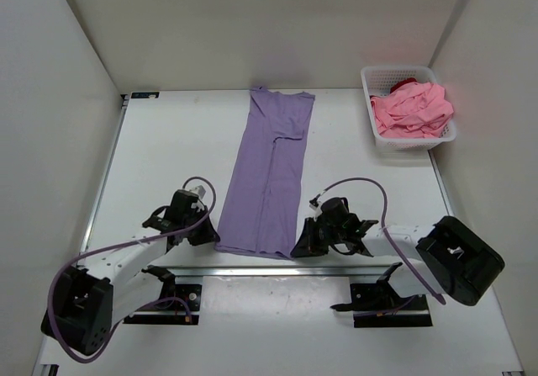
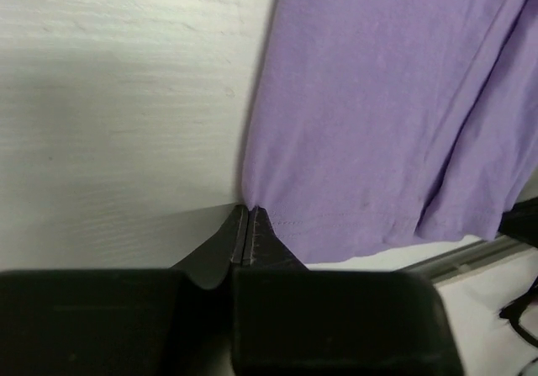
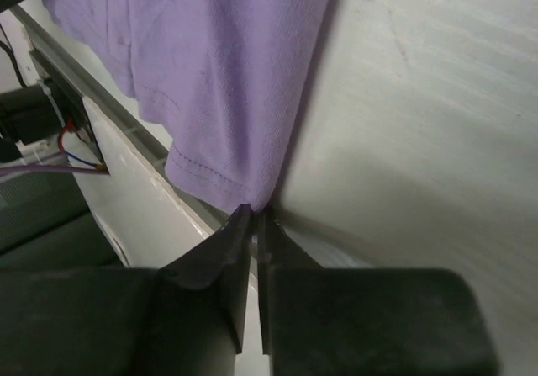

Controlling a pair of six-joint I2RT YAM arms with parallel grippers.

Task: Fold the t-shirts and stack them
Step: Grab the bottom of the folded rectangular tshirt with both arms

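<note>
Lavender t-shirt point(image 1: 267, 174) is lying as a long narrow strip down the middle of the counter point(image 1: 168, 157), sides folded in, collar end far, hem reaching the near edge. Left fingers point(image 2: 229, 243) are closed, pinching the hem's left corner. Right fingers point(image 3: 220, 254) are closed, pinching the right corner. Pink t-shirt point(image 1: 414, 111) and dark red t-shirt point(image 1: 405, 82) are sitting bunched in the white lattice basket point(image 1: 380, 75), far right.

Step in hand, by my reading: holding the hem by its two corners. Doing it well is likely meaning:
- holding both corners together and level
- keeping the hem taut between them
- keeping the strip straight so the edges are lining up
- letting go only once the fabric is lying flat
</note>
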